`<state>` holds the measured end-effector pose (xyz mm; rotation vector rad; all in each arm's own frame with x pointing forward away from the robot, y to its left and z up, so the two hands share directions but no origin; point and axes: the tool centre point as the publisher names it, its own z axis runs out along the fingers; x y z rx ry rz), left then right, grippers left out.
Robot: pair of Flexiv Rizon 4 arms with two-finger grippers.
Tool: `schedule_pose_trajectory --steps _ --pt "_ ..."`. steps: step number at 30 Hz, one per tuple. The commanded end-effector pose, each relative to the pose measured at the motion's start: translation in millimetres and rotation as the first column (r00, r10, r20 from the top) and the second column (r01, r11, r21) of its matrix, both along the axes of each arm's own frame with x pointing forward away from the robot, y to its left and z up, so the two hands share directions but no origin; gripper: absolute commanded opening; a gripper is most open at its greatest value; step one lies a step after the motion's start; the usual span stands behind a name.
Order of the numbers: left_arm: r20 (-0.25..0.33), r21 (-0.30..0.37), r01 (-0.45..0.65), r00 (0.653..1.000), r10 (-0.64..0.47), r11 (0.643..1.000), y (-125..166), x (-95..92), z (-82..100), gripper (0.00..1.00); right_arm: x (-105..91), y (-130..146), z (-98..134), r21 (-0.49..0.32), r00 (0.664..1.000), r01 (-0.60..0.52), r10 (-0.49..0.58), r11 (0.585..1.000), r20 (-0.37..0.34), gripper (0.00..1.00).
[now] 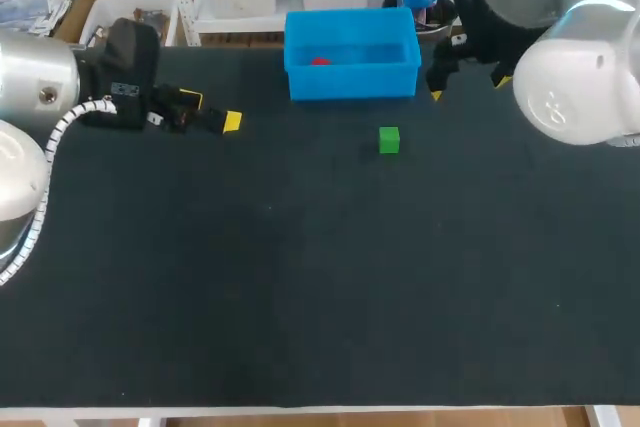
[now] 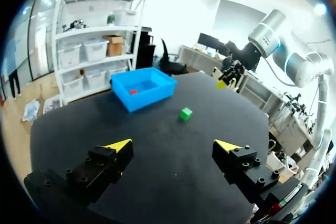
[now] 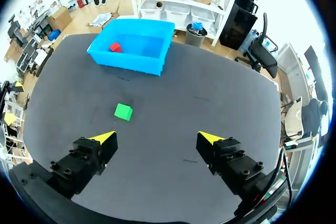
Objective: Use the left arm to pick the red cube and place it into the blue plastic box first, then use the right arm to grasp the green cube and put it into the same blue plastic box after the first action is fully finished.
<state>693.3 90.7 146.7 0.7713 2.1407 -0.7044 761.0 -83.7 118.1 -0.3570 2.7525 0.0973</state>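
- The left fingers (image 2: 119, 145) are standing wide apart and holding nothing, hanging over the left side of the bench (image 1: 300, 297), well away from the cubes.
- The right fingers (image 3: 105, 139) are also gaping wide and carrying nothing, hovering beside the right end of the blue box (image 1: 350, 82).
- The red cube (image 1: 319, 61) is lying inside the blue box, near its front wall, so the first half of the task is looking finished.
- The green cube (image 1: 389, 140) is sitting on the bench just in front of the box and clear of its wall, waiting for the right arm.
- Risk: the green cube is looking small beside the spread of the fingers, so an off-centre descent is likely to be nudging it across the bench rather than catching it.
- Risk: the cube is sitting turned at a slight angle, so fingers closing on its corners instead of its flat faces could be twisting it out of the grip.
- Risk: carrying it low could be clipping the rim of the box and shifting the box.
- The box is looking like thin, smooth, rigid plastic, rectangular with straight walls and an open top.
- Both cubes are appearing hard, with flat faces and sharp edges.
- The bench is wearing a dark, matte covering.
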Motion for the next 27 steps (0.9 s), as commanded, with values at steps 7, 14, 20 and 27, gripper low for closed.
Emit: schedule_pose_trajectory --steps 7,14,20,27 --pt "0.008 -0.010 0.003 1.000 -0.003 1.000 2.1 -0.8 -1.9 1.00 10.9 20.1 -10.6 0.026 0.996 0.079 -0.078 0.997 -0.041 1.00" --pt "0.008 -0.010 0.003 1.000 -0.003 1.000 2.1 -0.8 -1.9 1.00 21.5 47.5 -25.2 0.012 0.991 0.106 -0.105 0.994 -0.088 1.00" --pt "0.008 -0.010 0.003 1.000 -0.003 1.000 2.1 -0.8 -1.9 1.00 29.2 67.3 -40.1 -0.027 0.982 0.128 -0.131 0.991 -0.138 1.00" --pt "0.008 -0.010 0.003 1.000 -0.003 1.000 2.1 -0.8 -1.9 1.00 35.7 81.5 -54.1 -0.066 0.973 0.156 -0.164 0.986 -0.162 1.00"
